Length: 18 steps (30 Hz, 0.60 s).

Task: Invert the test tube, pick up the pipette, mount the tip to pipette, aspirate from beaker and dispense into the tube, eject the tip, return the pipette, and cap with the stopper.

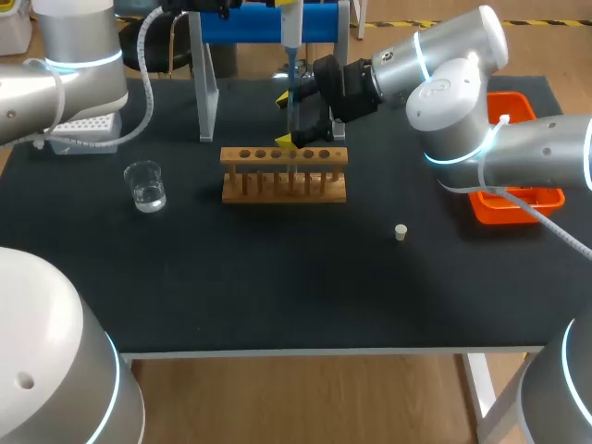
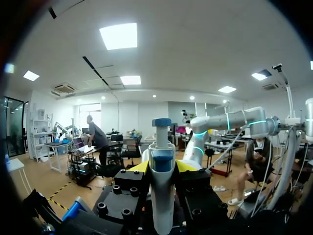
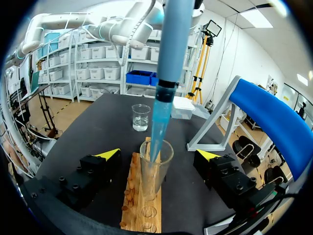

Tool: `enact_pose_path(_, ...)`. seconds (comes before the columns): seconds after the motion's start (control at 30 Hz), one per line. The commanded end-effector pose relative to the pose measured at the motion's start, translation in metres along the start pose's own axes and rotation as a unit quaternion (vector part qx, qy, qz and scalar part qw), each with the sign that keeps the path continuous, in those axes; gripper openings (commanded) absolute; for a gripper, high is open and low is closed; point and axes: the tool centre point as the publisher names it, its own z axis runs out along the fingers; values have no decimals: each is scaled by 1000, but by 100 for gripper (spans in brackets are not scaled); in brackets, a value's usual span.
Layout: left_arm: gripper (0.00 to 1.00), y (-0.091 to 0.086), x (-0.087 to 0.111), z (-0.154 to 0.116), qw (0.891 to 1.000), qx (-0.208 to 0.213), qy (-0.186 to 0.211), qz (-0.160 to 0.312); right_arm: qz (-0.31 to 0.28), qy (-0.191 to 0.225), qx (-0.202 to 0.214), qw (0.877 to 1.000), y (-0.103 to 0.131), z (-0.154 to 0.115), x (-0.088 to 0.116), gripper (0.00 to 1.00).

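The blue and white pipette (image 2: 161, 196) is clamped between the yellow fingers of the left gripper (image 2: 162, 166), which press on its body from both sides. It is held upright so that its translucent blue tip (image 3: 156, 134) enters the mouth of the clear glass test tube (image 3: 156, 169). The tube is stood in a hole of the wooden rack (image 1: 284, 180), near the middle of the black table (image 1: 277, 277); this is judged to be the dispensing step.

The right gripper (image 3: 159, 155) is held low at the rack with its fingers spread wide. One finger is placed on each side of the tube and nothing is touched, probably so that the tube can be steadied if needed. The small glass beaker (image 1: 145, 185) of clear liquid is set well apart on the left arm's side. The pale stopper (image 1: 400, 232) is lying alone nearer the front edge, not yet used.

The liquid level in the tube cannot be made out. In the head view the tube itself is hardly distinguished from the rack, and the pipette's upper part is cut off.
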Motion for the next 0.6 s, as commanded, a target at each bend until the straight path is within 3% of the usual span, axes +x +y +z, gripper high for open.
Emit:
enact_pose_path(0.03,0,0,0,0,1000,1,1,2,0,2,1,1000,0,-1,-1,100)
enact_pose_path(0.6,0,9,-1,5,1000,6,8,-5,0,2,1,1000,0,-1,-1,100)
